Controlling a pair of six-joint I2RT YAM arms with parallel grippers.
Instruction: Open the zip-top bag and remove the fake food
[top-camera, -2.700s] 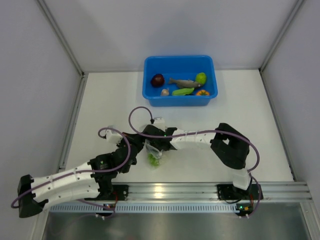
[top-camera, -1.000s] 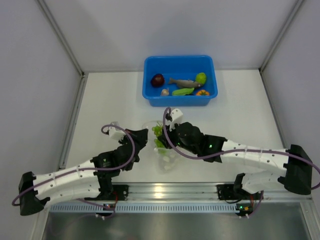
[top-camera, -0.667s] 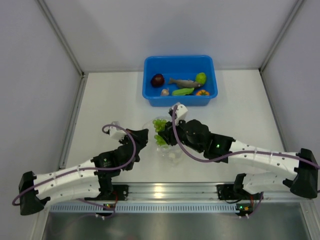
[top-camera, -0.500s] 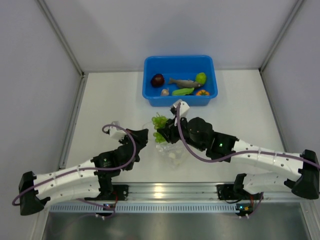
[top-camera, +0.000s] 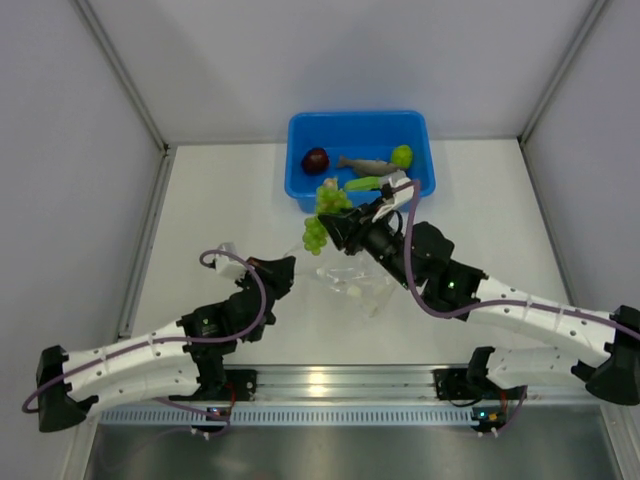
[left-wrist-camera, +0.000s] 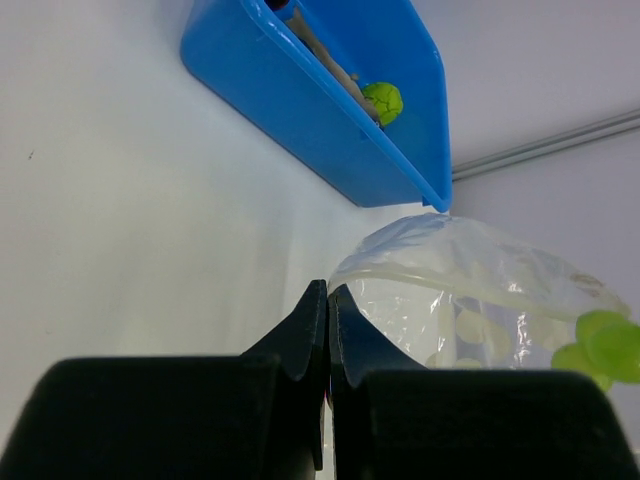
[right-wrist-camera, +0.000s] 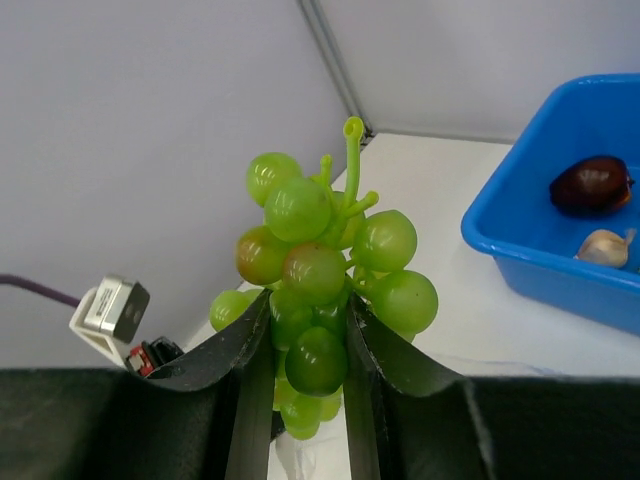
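Grapes (top-camera: 322, 212) clear of the bag (top-camera: 348, 284)!
Right jaws clamp them, lower bunch hidden; left jaws together at bag's edge, grip unclear. Grapes now higher, nearer the bin (top-camera: 360, 116).

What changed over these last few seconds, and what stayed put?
The right gripper closed on the bunch of plastic green grapes, pulled it out of the clear crinkly zip-top bag and carried it toward the blue plastic bin. The left gripper stays shut on the bag's edge; the bin's contents are unchanged.

The left end effector (left-wrist-camera: 327, 300) sits low, pinched tight; the right end effector (right-wrist-camera: 308, 335) is raised, part-closed.
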